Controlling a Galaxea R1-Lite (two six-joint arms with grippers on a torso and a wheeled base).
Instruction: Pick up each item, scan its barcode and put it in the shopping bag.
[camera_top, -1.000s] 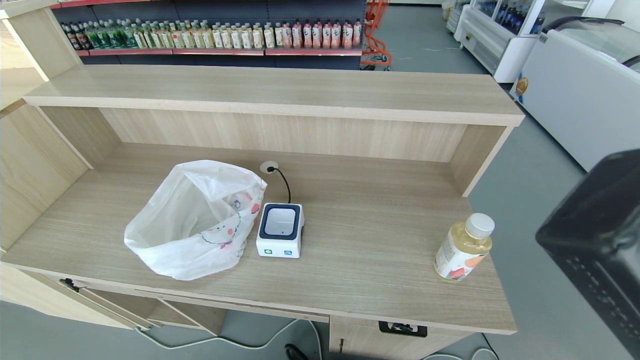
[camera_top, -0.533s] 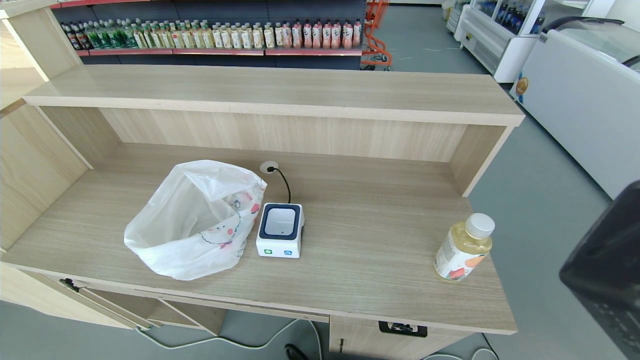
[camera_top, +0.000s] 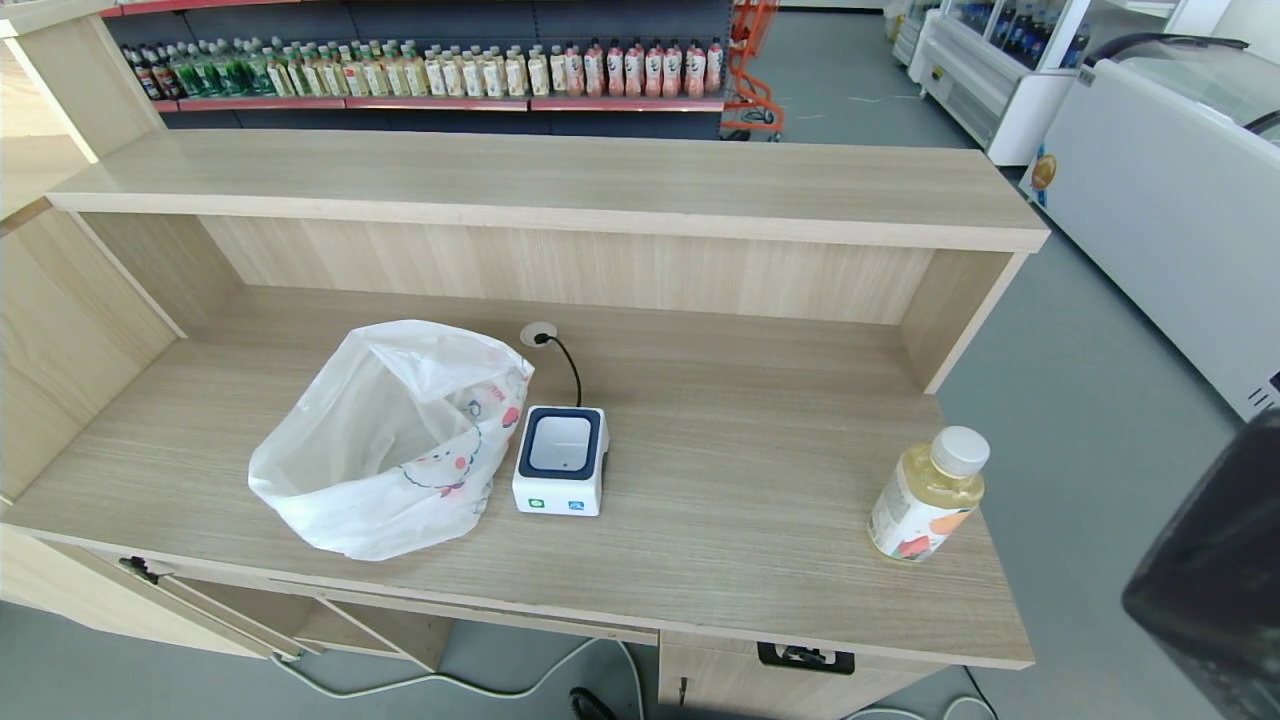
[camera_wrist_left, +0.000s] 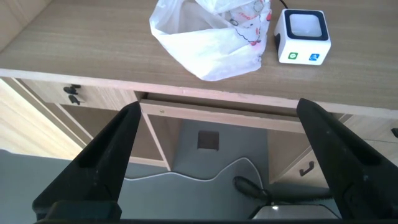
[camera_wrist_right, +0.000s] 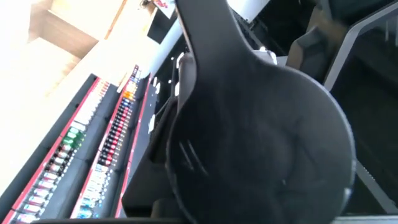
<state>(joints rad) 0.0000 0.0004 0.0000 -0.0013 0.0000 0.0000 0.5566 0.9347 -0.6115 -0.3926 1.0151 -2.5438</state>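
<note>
Well, the left gripper (camera_wrist_left: 219, 163) hangs wide open above the counter (camera_wrist_left: 74, 46) edge, with the shopping bag (camera_wrist_left: 208, 37) and scanner (camera_wrist_left: 303, 36) ahead of it. The bottle (camera_top: 928, 495) stands near the right gripper (camera_top: 1212, 590) (open or closed, I cannot tell).

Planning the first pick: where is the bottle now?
In the head view, the bottle stands upright at the right end of the counter, well right of the scanner.
</note>
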